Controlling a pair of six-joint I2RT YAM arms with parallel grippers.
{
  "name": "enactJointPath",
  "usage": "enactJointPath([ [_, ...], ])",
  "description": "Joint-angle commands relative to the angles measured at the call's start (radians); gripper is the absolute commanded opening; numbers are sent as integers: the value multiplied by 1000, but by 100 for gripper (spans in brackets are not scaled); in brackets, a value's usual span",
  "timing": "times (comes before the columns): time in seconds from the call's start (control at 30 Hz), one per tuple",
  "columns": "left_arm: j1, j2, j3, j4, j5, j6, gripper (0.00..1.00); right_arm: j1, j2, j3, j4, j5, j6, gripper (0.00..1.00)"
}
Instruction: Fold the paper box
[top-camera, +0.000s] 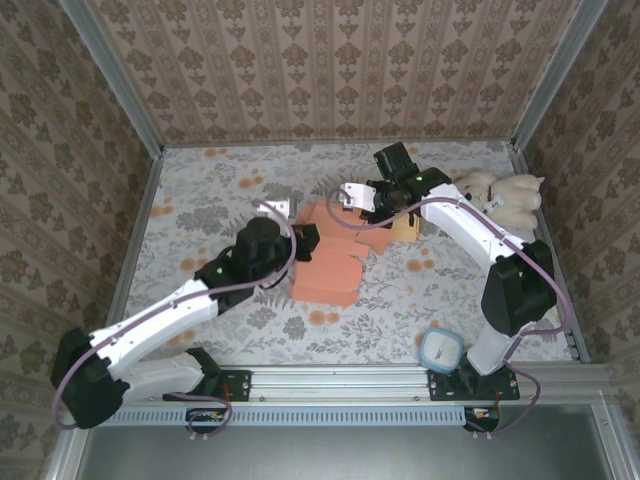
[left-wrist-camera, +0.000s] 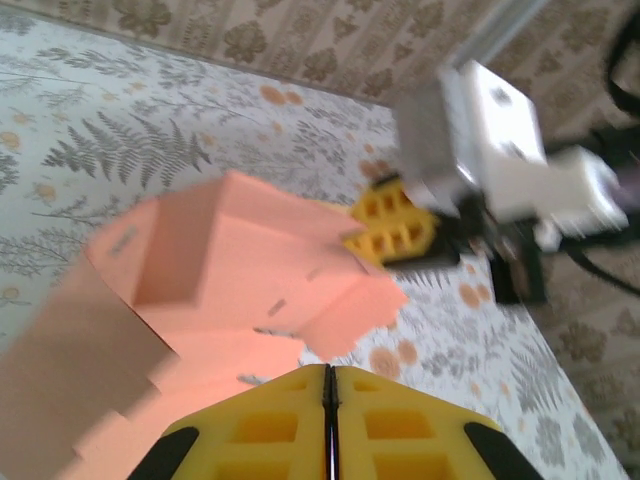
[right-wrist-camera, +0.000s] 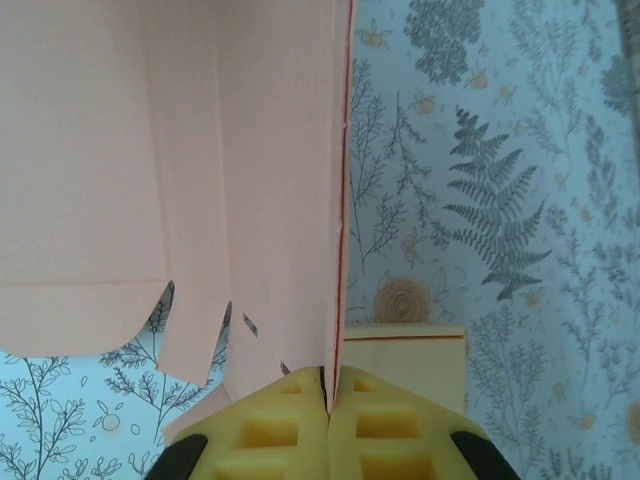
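Where the paper box (top-camera: 325, 272) lies: near the middle of the desk (top-camera: 200, 190), between the two arms, held up above the desk surface by the right claw.
Long axis: from above we see it run from the near side toward the far side, leaning to the right at the far end.
Near end: a thicker, folded part, the part closest to the left arm.
Far end: thinner flaps that spread out and point toward the right arm and the back wall.
Shape: half raised. From the left wrist we see one panel standing up with a hollow beside it, and a flap with a toothed cut edge.
Right claw (right-wrist-camera: 328, 378): closed on the box. From the right wrist we see one sheet edge-on, going straight down between the yellow pads, with cut tabs on its left.
Left claw (left-wrist-camera: 328, 372): its pads are pressed together with only a thin line between them. The orange sheet reaches up to their tips, but we cannot tell if it is pinched.
Tan block (right-wrist-camera: 405, 355): on the desk, just beside the right claw.
Plush toy (top-camera: 505, 192): at the far right of the desk, well apart from the box.
Round container (top-camera: 441, 349): blue rim, at the near edge, beside the base of the right arm.
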Motion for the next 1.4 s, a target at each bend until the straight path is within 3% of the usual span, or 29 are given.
enactJointPath([
  [0.0, -39, -9, -134, 66, -7, 61, 14, -8, 39, 58, -74, -21, 26, 0],
  [0.17, -83, 124, -156, 195, 21, 107, 15, -11, 93, 96, -112, -21, 29, 0],
  [0.27, -85, 216, -116, 231, -24, 133, 15, -13, 117, 105, -119, -22, 28, 0],
  [0.53, 113, 288, -128, 328, -89, 73, 15, -19, 136, 98, -123, -40, -2, 0],
  [0.87, 222, 329, -157, 260, -120, 26, 13, -36, 148, 102, -111, -48, 5, 0],
  [1.13, 207, 440, -127, 301, 3, -11, 10, -37, 154, 98, -97, -53, 27, 0],
  [1.23, 180, 493, -80, 328, 68, -32, 13, -38, 155, 95, -94, -62, 32, 0],
  [1.37, 145, 551, -3, 320, 62, -40, 18, -37, 149, 76, -78, -70, 37, 0],
])
